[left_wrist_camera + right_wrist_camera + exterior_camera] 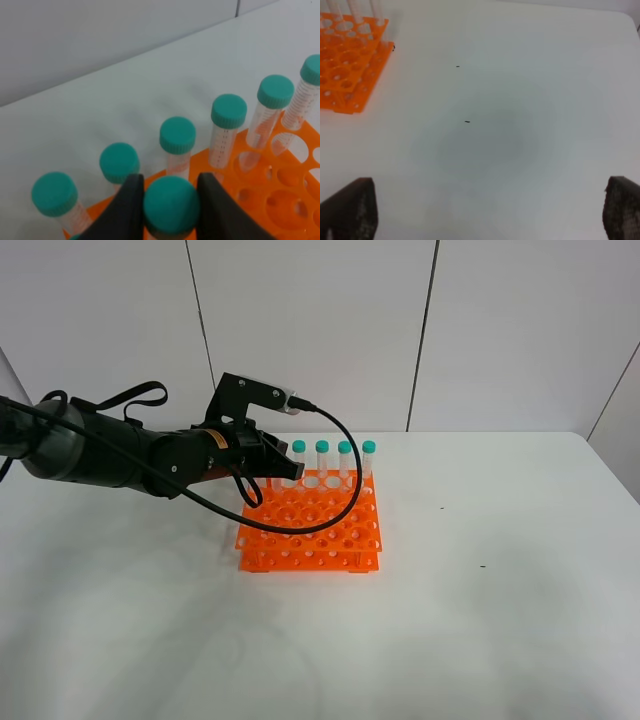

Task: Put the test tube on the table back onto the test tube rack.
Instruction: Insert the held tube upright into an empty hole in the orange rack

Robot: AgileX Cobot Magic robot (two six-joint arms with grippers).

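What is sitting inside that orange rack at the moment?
Green-capped tubes stand in the back row of the orange rack; its front holes are empty. The left gripper grips one more test tube by its cap beside that row; whether its tip is in a hole is hidden.

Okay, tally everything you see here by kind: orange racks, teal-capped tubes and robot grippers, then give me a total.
Orange rack: 1
Teal-capped tubes: 7 clearly seen, 6 standing in a row, 1 clamped in the left gripper
Grippers: 2, counting the open right gripper
Total: 10
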